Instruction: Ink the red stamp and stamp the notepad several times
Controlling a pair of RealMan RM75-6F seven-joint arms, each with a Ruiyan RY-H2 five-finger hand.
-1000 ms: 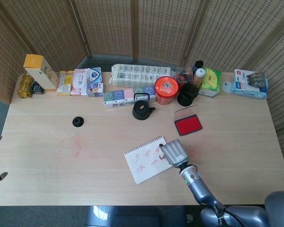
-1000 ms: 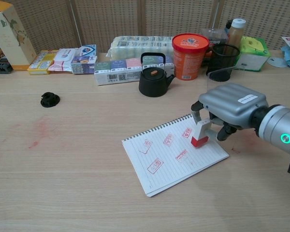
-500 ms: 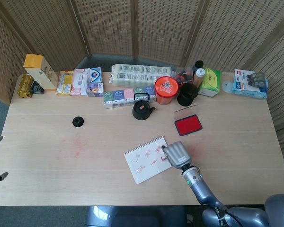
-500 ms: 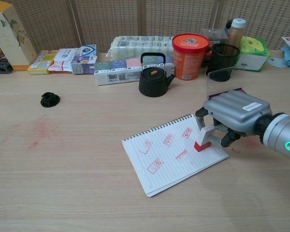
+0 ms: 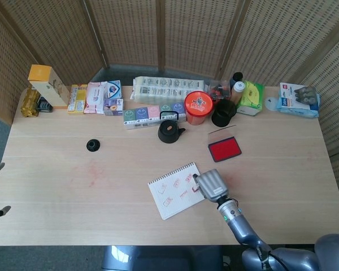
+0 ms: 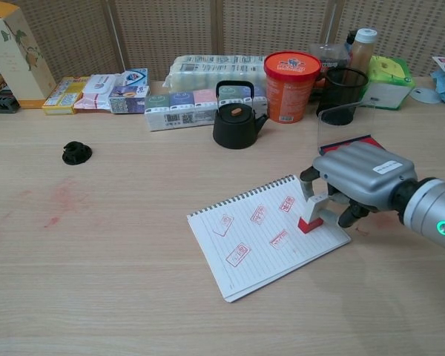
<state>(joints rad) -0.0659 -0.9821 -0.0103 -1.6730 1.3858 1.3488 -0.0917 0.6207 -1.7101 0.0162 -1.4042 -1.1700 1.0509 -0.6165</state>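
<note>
Tabletop notepad (image 6: 261, 237) bears right hand's (image 6: 360, 176) stamp (image 6: 312, 215).

Notepad (image 6: 263, 234) lies on counter (image 6: 119, 259), front centre; stamp (image 6: 311, 215) stands on its right edge under right robot hand (image 6: 360, 182). Ink pad (image 5: 224, 148) behind the hand. Kettle (image 6: 236, 119) behind notepad, tub (image 6: 290, 76) to kettle's right

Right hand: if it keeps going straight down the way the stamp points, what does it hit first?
The notepad. The right hand holds the red stamp base-down at the pad's right edge; whether it is already touching the page is unclear.
</note>
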